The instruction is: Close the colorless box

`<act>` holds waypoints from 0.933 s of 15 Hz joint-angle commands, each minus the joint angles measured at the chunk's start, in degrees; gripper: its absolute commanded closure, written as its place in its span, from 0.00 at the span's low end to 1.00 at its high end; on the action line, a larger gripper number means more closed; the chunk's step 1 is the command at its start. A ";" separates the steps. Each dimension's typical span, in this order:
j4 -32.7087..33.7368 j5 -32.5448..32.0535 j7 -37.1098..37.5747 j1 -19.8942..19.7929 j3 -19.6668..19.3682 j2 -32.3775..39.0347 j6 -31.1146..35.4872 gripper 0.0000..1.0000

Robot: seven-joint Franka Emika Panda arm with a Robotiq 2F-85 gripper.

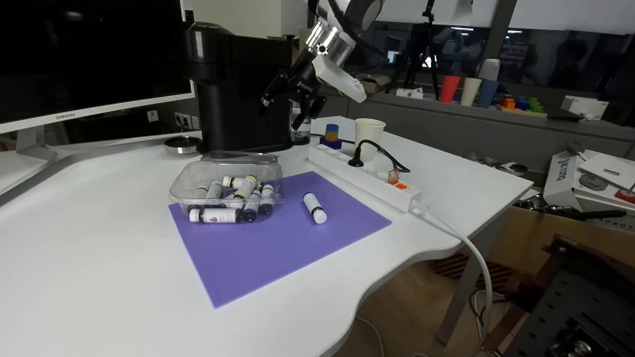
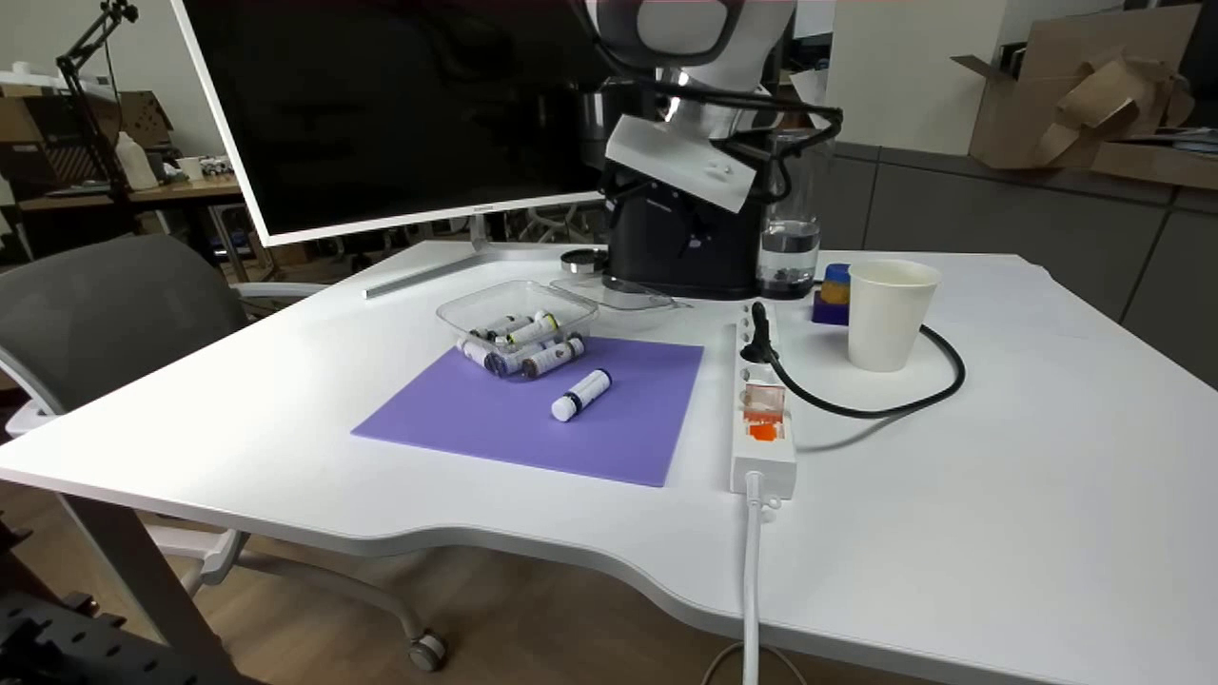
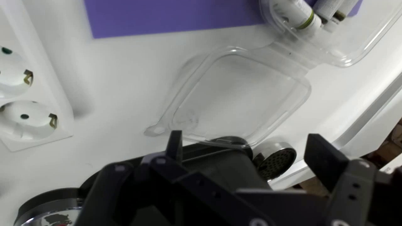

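Observation:
The colorless box (image 1: 228,201) stands open at the back edge of the purple mat, with several small white bottles in it. It also shows in an exterior view (image 2: 457,309) and partly in the wrist view (image 3: 370,34). Its clear lid (image 3: 235,97) is joined to it by a hinge and lies folded back towards the black appliance; the lid also shows in both exterior views (image 1: 243,156) (image 2: 628,293). My gripper (image 1: 282,116) is open and empty, above the lid and in front of the black appliance. In the wrist view its fingertips (image 3: 245,139) frame the lid's far edge, apart from it.
A loose white bottle (image 1: 315,208) lies on the purple mat (image 1: 278,253). A tall black appliance (image 1: 238,99) stands behind the lid, with a small metal dish (image 1: 182,145) beside it. A white power strip (image 1: 364,178), paper cup (image 1: 369,129), glass bottle (image 2: 788,257) and monitor (image 2: 400,114) stand around.

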 commanded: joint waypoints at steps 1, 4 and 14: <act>7.52 3.62 7.29 -0.92 0.19 5.68 -1.92 0.00; 10.91 3.24 15.57 -0.01 -0.68 8.80 -5.40 0.00; 12.00 0.40 21.25 0.25 -0.37 10.50 -12.22 0.00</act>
